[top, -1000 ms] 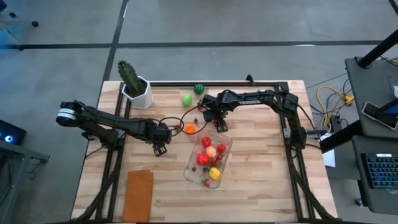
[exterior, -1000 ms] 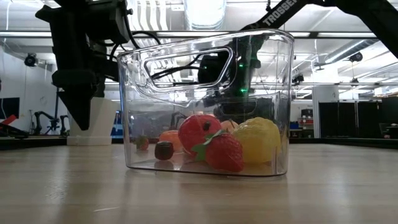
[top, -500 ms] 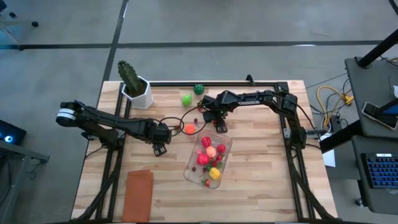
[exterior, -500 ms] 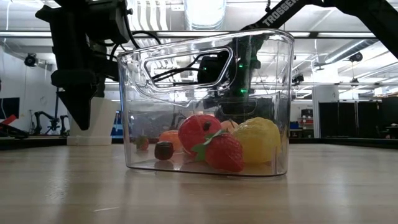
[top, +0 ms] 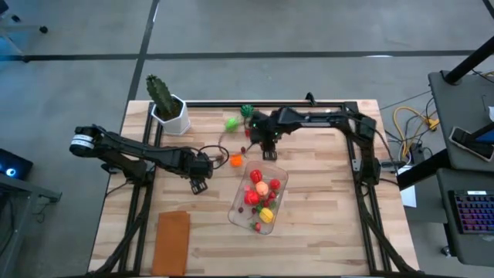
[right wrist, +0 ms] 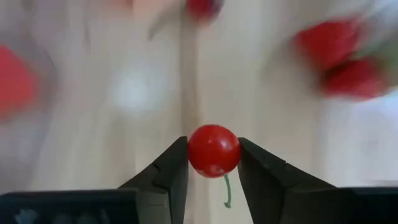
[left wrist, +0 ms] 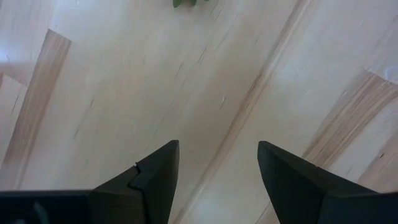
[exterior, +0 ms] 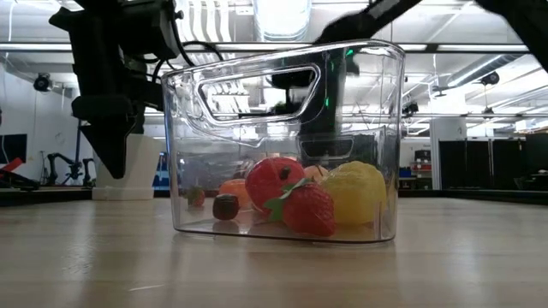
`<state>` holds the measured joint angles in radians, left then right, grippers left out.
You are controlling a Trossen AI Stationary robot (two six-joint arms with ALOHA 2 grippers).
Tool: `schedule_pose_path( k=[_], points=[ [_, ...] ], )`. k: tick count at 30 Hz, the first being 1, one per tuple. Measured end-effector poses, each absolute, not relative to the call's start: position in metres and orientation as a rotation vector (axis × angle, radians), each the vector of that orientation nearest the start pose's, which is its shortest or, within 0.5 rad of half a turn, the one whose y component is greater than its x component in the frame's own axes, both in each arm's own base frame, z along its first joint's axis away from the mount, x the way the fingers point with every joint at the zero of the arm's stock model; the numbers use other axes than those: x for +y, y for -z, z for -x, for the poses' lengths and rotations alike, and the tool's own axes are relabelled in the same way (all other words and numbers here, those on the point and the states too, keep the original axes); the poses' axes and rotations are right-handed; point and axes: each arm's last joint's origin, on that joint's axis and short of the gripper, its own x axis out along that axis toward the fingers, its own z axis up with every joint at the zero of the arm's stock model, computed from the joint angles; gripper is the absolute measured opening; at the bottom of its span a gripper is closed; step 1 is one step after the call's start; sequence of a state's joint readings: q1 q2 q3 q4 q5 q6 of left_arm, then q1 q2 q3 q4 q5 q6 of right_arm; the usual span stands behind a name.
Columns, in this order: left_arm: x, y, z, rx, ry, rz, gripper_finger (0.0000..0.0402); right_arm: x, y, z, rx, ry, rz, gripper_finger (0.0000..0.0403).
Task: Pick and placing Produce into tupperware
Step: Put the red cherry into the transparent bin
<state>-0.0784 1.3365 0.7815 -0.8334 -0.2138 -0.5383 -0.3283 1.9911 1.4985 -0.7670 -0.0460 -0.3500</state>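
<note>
- Nearest in the low view, the clear tupperware [exterior: 282, 145] is sitting on the wooden table [exterior: 274, 265], holding a strawberry [exterior: 308, 210], a yellow lemon-like piece [exterior: 353, 192], a red round fruit [exterior: 272, 180] and a small dark cherry-like piece [exterior: 226, 206]; this view is showing the contents from the side, which the overhead picture is only giving as coloured dots.
- Only the right wrist view is showing the right gripper [right wrist: 213, 163] pinching a red cherry [right wrist: 213, 150] with a thin green stem between its two fingers, above a blurred table.
- Only the left wrist view is showing the left gripper [left wrist: 217, 168] with its fingers spread apart over bare wood, holding nothing.
- From above, the left arm is reaching across from the left edge, its gripper [top: 199, 185] hovering just beside the tupperware [top: 259, 198], with an orange piece [top: 235, 160] near it.
- The right arm is stretching in from the right side, its gripper [top: 267, 151] hanging just beyond the container's far end.
- Farther back, a light green piece [top: 231, 123] and a dark green piece [top: 247, 111] are lying near the far edge.
- A cactus in a white pot [top: 166, 104] is standing at the far left corner.
</note>
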Motion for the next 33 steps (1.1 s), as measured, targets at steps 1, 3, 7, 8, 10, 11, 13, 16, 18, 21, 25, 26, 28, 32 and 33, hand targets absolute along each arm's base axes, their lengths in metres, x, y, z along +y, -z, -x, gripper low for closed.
schedule_pose_path(
  k=[1,3,7,8,10,11,13,16,18,21,25,26,28,32,33],
  points=[
    [-0.011,-0.188,-0.216,1.294,-0.473,0.247,0.0203,-0.129,-0.201,-0.379,1.231,0.035,0.071,0.0120],
    [-0.011,-0.188,-0.218,1.275,-0.467,0.252,0.0203,-0.129,-0.225,-0.373,1.170,0.057,0.074,0.0120],
    [-0.011,-0.189,-0.222,1.242,-0.447,0.247,0.0203,-0.117,-0.276,-0.353,1.041,0.021,0.056,0.0118],
    [-0.011,-0.189,-0.222,1.236,-0.444,0.245,0.0203,-0.112,-0.287,-0.347,1.013,-0.006,0.044,0.0119],
    [-0.011,-0.189,-0.224,1.226,-0.442,0.246,0.0203,-0.099,-0.302,-0.338,0.995,-0.062,0.025,0.0121],
    [-0.011,-0.189,-0.224,1.222,-0.437,0.241,0.0203,-0.092,-0.306,-0.334,1.002,-0.084,0.021,0.0123],
    [-0.011,-0.189,-0.227,1.200,-0.415,0.218,0.0203,-0.079,-0.310,-0.330,1.019,-0.115,0.022,0.0127],
    [-0.006,-0.188,-0.234,1.160,-0.415,0.187,0.0203,-0.062,-0.313,-0.329,1.022,-0.155,0.023,0.0129],
    [0.001,-0.186,-0.238,1.144,-0.433,0.196,0.0203,-0.051,-0.312,-0.331,1.023,-0.179,0.031,0.0128],
    [0.016,-0.180,-0.240,1.158,-0.490,0.223,0.0203,-0.041,-0.306,-0.336,1.042,-0.219,0.013,0.0122],
    [0.039,-0.175,-0.241,1.156,-0.585,0.252,0.0203,-0.036,-0.296,-0.339,1.080,-0.302,-0.065,0.0117],
    [0.043,-0.174,-0.240,1.163,-0.593,0.251,0.0203,-0.033,-0.292,-0.340,1.097,-0.329,-0.086,0.0117],
    [0.047,-0.174,-0.241,1.159,-0.589,0.245,0.0203,-0.028,-0.284,-0.342,1.142,-0.379,-0.123,0.0121],
    [0.048,-0.175,-0.242,1.168,-0.542,0.184,0.0203,-0.017,-0.272,-0.341,1.229,-0.453,-0.161,0.0139],
    [0.048,-0.175,-0.241,1.174,-0.530,0.168,0.0203,-0.015,-0.270,-0.341,1.245,-0.464,-0.159,0.0145]
  ],
)
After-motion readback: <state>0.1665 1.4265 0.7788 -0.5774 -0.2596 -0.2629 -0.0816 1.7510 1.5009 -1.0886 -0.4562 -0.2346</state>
